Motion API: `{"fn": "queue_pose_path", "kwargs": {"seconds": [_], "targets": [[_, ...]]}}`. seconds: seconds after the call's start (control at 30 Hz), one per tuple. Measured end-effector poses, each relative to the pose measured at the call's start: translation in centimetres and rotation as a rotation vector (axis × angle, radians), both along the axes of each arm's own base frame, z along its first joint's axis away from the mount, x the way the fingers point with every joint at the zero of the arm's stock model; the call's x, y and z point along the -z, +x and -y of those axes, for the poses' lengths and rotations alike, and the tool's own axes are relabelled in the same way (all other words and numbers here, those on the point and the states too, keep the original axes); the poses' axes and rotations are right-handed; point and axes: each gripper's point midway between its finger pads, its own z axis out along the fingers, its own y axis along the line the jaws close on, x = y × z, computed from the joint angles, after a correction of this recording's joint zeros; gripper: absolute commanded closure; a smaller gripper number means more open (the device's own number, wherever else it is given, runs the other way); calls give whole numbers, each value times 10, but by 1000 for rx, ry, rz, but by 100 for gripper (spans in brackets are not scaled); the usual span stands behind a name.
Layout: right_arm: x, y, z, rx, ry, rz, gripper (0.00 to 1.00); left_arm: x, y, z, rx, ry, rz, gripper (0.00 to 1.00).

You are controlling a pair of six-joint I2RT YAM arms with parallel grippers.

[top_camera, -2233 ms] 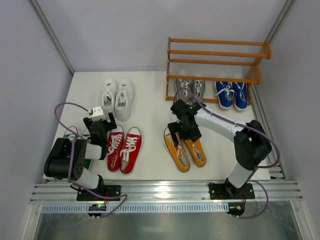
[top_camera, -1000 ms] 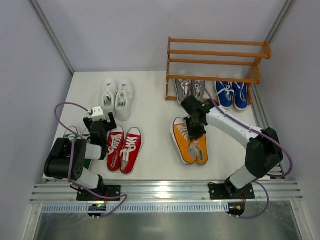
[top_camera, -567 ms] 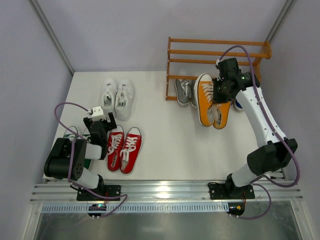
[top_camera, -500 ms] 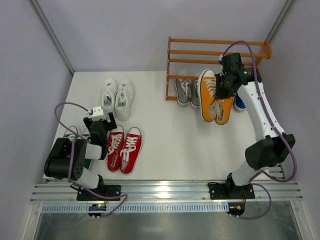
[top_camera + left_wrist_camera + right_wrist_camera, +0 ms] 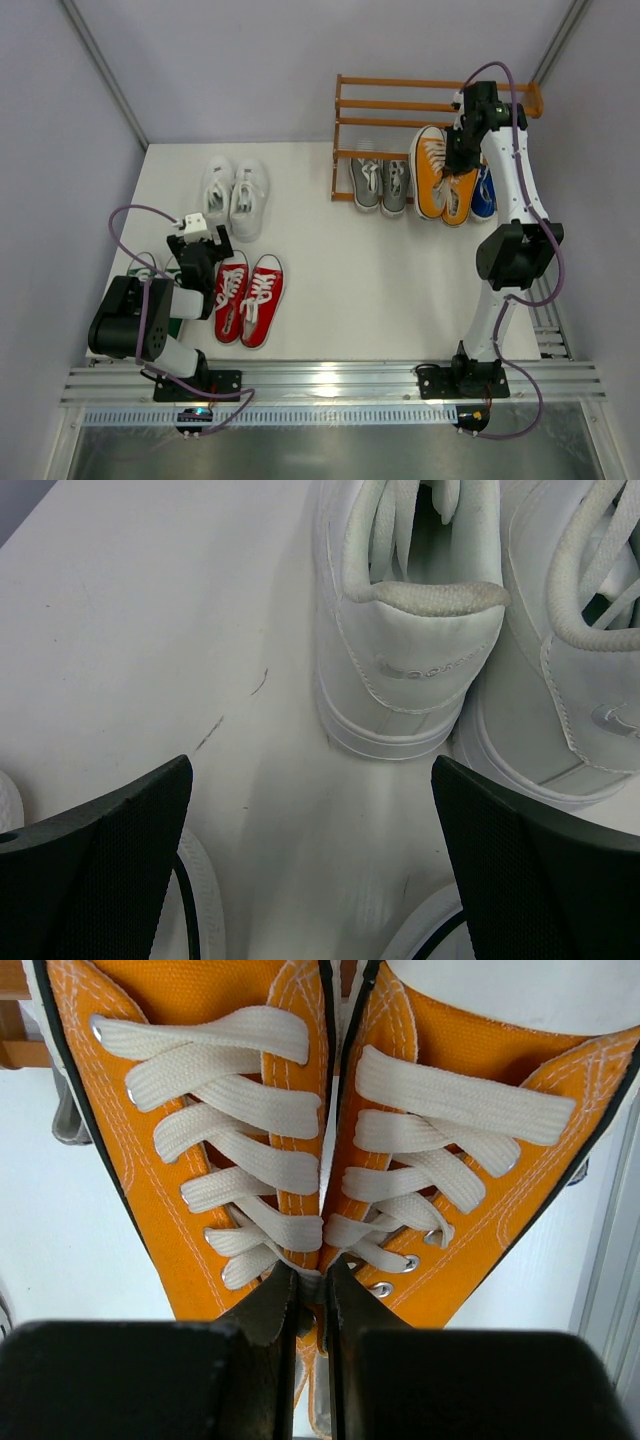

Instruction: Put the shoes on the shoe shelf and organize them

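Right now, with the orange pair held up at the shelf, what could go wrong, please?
The right gripper pinches both orange shoes only by their inner edges, so one may slip out. The pair hangs close to the shoe shelf and could catch on a slat. Released here, it would likely land on the blue shoes.

Woven canvas covered the orange shoes (image 5: 200, 985), laces (image 5: 240, 1110) matt; white shoes (image 5: 420, 630) at ten o'clock looked smooth, perhaps leather.
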Motion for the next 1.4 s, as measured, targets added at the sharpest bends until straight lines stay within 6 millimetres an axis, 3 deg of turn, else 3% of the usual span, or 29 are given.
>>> {"fn": "queue_pose_path", "kwargs": {"seconds": [0.23,0.53,0.77,1.2,1.4], "targets": [[-2,1,24,22,-60,5,96,0,0,0,0,0,0,0],[-14,32,54,42,-155,93,96,0,0,0,0,0,1,0],[2,48,69,34,-182,87,96,0,0,0,0,0,1,0],[-26,74,98,51,-239,225,96,0,0,0,0,0,1,0],[-20,87,102,49,-249,244,96,0,0,0,0,0,1,0]]}}
